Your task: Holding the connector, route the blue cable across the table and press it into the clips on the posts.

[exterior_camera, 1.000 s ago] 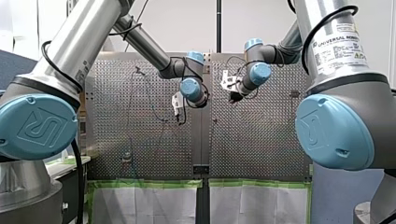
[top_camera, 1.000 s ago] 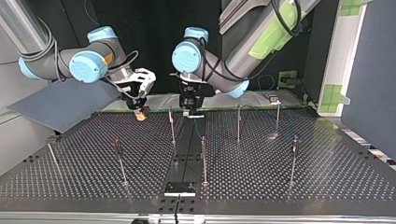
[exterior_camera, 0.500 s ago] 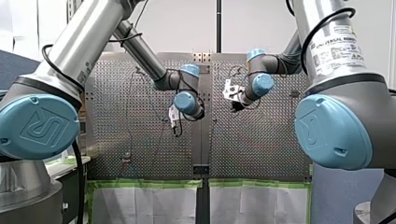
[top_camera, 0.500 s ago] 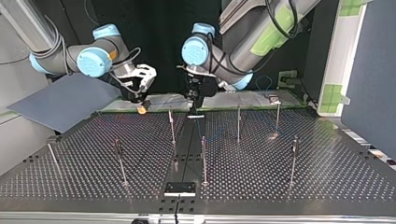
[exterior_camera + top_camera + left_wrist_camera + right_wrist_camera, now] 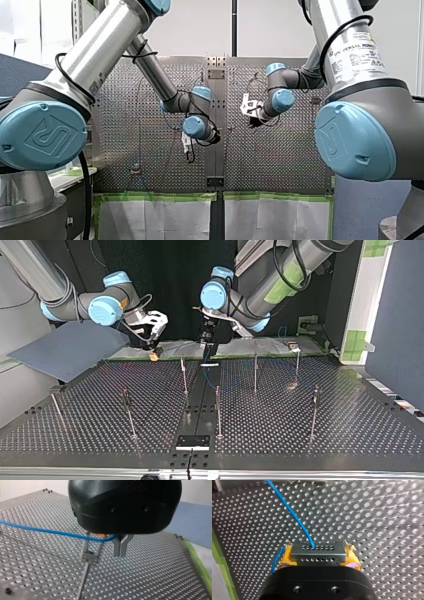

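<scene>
Metal posts (image 5: 127, 412) in the near row, at the top view's left, carry no cable that we can make out. We judge that side of the table (image 5: 310, 440) still to do.

Farther in, near the middle, our left gripper (image 5: 120, 554) hangs over one post, its metal fingers (image 5: 117, 547) pressed together on the blue cable (image 5: 50, 531). In the left wrist view the cable crosses the tips of that post's clip (image 5: 89, 555). It lies at the mouth of the fork, not down between the prongs, so we take this clip to be the step in hand, not yet finished.

The far-row posts at the top view's right are too thin for us to tell whether the cable sits in their clips.

Farthest off, by the far edge and left of the middle in the top view, our right gripper (image 5: 319, 559) pinches the connector (image 5: 318, 548) between its yellow pads (image 5: 352, 562), above the table. The cable leaves the connector's front face and runs away over the holes. The connector is in hand as the task asks, and we reckon most of the routing remains.
</scene>
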